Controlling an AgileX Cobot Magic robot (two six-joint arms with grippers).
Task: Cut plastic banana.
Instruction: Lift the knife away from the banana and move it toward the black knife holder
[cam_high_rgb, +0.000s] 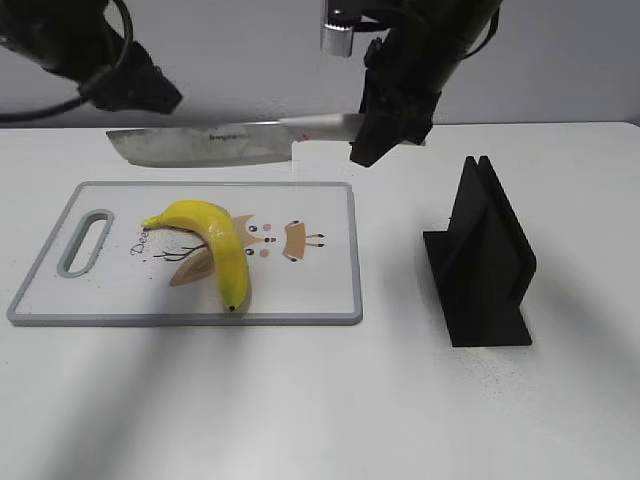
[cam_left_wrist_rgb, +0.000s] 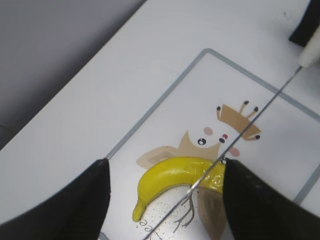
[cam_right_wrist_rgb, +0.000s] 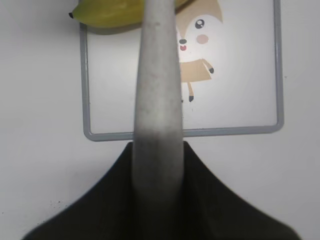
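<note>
Steel knife held above the cutting board

Yellow plastic banana, one piece, lies on the cutting board. The right gripper is clamped on the handle of one knife, blade level above the board's far edge. The left gripper, jaws apart and empty, hangs over the banana. One black stand sits right of the board. The knife handle hides part of the banana in the right wrist view.

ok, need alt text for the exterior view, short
The right pincer holds a large knife level in the air above a plastic banana lying on a cutting board. A black knife stand sits to the right on the white table.
</note>
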